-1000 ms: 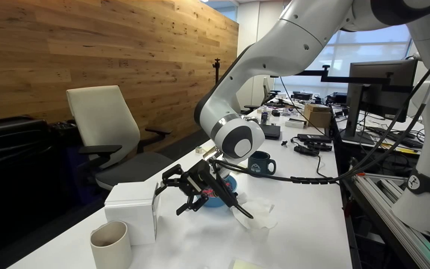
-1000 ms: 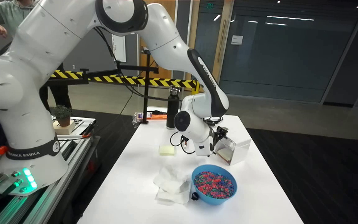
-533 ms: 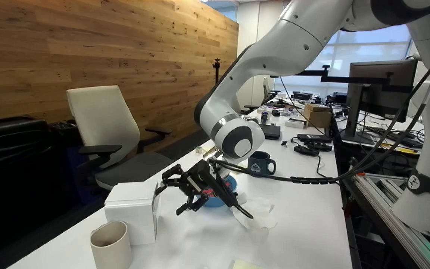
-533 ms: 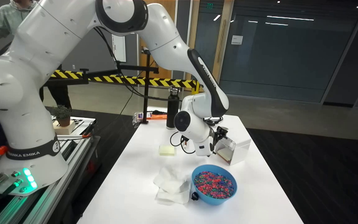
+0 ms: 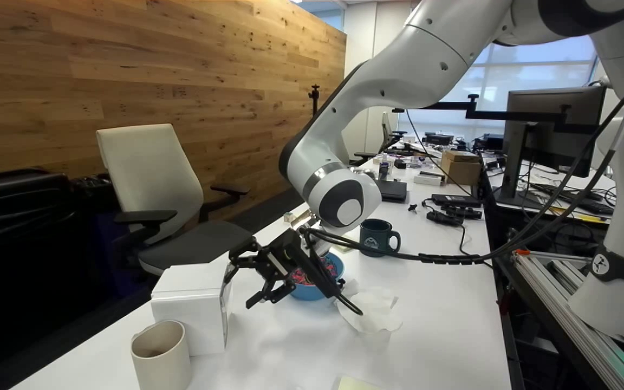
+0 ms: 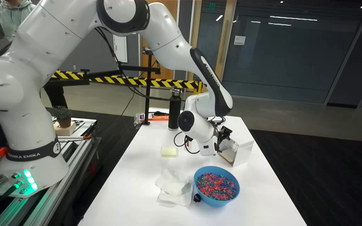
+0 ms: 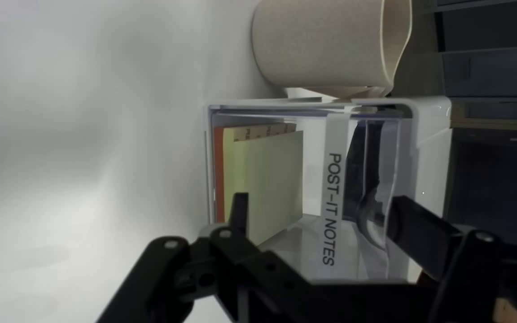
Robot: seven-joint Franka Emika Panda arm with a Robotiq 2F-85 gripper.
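Holding nothing, with the fingers (image 7: 422, 237) of the gripper (image 7: 317, 220) well apart. Set one above the other before the clear front (image 6: 229, 152) of the box (image 5: 192, 310), with the upper just beside its top edge; whether touching, cannot tell. Placed at the left of the counter (image 5: 426, 336) in an exterior view, with that front turned toward the gripper, perhaps for easy access. Going by the label (image 7: 331, 208), meant for notes (image 7: 267, 175): stacked at the bottom, likely to be seen through the clear front. With the cup (image 5: 163, 360) just beside on the near side, perhaps grouped as desk supplies. In an exterior view, with coloured bits (image 6: 217, 186) kept in the bowl (image 6: 214, 169), probably against rolling away, and with paper (image 6: 174, 188) just left of it.

Arched high in both exterior views, with the arm (image 5: 398, 76) bent down over the counter. Angled low at its end, aimed at the box. Rolled sideways, probably to match the height of the front rather than its width.
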